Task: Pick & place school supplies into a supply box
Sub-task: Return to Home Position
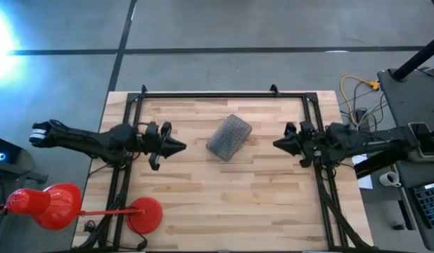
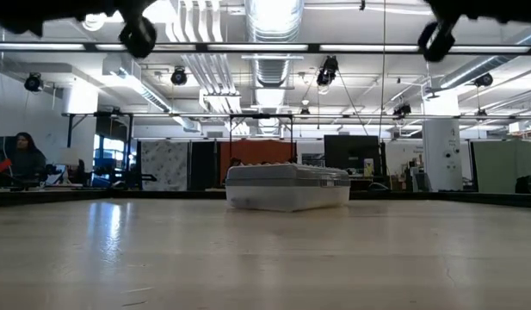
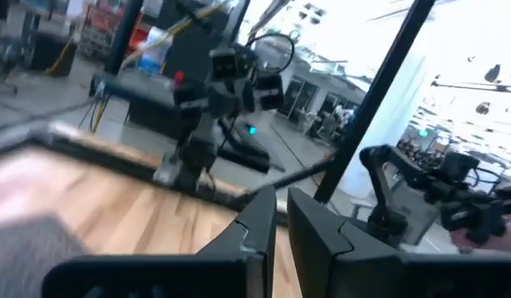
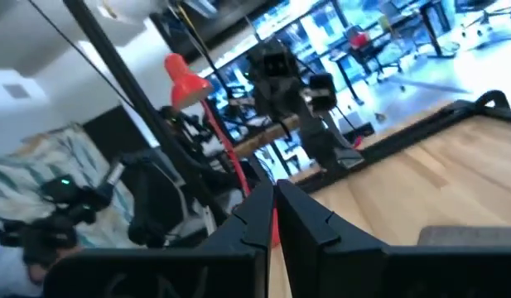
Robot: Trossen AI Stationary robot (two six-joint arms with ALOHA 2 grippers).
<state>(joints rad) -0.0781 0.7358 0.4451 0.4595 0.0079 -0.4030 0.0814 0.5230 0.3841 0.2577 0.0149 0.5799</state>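
Note:
The supply box (image 1: 228, 137) is a small clear case with a greyish dimpled lid. It lies closed and flat on its base at the middle of the wooden table, turned at an angle, and it also shows in the low view (image 2: 287, 187). No pens, pencils or markers show in any view. My left gripper (image 1: 181, 146) hovers left of the box, shut and pointing at it. My right gripper (image 1: 276, 144) hovers to the box's right, shut and pointing back at it. Both are above the table and touch nothing. A strip of the box's lid (image 4: 470, 236) shows past my right fingers.
A red desk lamp (image 1: 51, 204) stands with its round base (image 1: 145, 214) on the table's near-left corner. A black frame (image 1: 217, 93) runs along the far edge and both sides. Bare wood (image 1: 231, 204) stretches in front of the box. A person (image 2: 24, 157) sits far behind.

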